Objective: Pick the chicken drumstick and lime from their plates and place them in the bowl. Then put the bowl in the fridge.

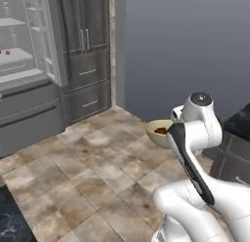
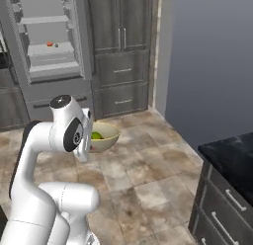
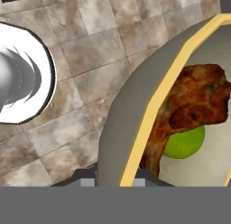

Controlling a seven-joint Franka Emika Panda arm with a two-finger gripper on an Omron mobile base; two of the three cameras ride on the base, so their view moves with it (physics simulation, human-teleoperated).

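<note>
Both food items already lie inside the round tan-beige bowl (image 3: 135, 105) with the thick rim: the reddish-brown roasted chicken drumstick (image 3: 189, 101) sprawls across the pale cream interior and partly covers the small round yellow-green lime (image 3: 185, 144). The white arm's gripper (image 3: 115, 181) holds the bowl off the tiled floor, its fingers closed tight on the near rim, one tip on each side of the wall as seen in the hand view. In the right base view the bowl (image 2: 109, 138) hangs just beyond the wrist, level, with the lime (image 2: 96, 136) showing at its near side; in the left base view the bowl (image 1: 158, 133) shows the drumstick (image 1: 160, 131) as a dark patch.

The tall grey steel fridge (image 2: 49, 56) stands with its door open, pale shelves exposed, well apart from the bowl, ahead and to the robot's left. The judgement is that picking is complete and carrying is in hand; the coming move turns on closing that gap, by base travel, while keeping the bowl level so neither item rolls out. A small red object already sits on one fridge shelf (image 2: 52, 47).
</note>
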